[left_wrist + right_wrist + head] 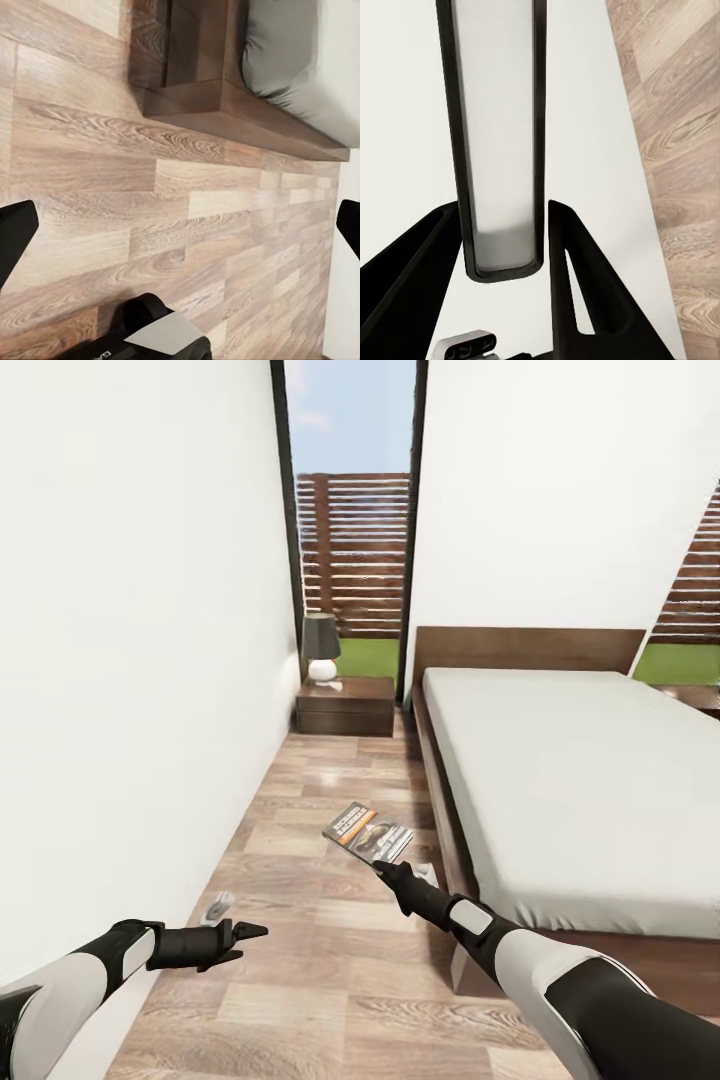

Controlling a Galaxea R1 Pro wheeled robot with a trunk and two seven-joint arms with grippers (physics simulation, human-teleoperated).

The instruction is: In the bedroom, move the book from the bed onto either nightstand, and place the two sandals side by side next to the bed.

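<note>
1. Head view: the right hand (385, 870) holds the book (368, 832) by its near edge, above the wooden floor (300, 1000) beside the bed (570, 790). The nightstand (345, 705) with a lamp (321, 646) stands far ahead. The left hand (245, 933) holds nothing.
2. Left wrist view: the fingers (15, 232) are wide apart over the floor, near the bed frame corner (202, 101).
3. Right wrist view: the two fingers (574, 277) grip the book (499, 135) edge.
</note>
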